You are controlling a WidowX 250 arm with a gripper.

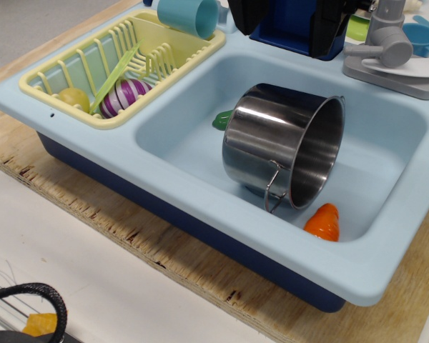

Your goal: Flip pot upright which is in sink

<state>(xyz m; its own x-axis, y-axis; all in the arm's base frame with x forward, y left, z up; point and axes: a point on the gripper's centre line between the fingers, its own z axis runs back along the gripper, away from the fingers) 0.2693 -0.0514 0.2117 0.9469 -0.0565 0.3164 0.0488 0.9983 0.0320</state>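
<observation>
The shiny steel pot [272,146] lies on its side in the basin of the light blue sink [173,136]. Its open mouth faces right and toward the front, and a wire loop handle [274,191] hangs at its lower rim. The pot leans tilted, with its base toward the back left. My gripper [286,25] shows only as a black body at the top edge, above the back rim of the sink and apart from the pot. Its upper part is cut off by the frame.
An orange toy [323,223] lies in the basin just in front of the pot's mouth. A green toy [222,120] peeks out behind the pot. The yellow dish rack [161,71] at left holds a teal cup [189,16] and a purple striped toy [123,96]. The grey faucet [386,44] stands at back right.
</observation>
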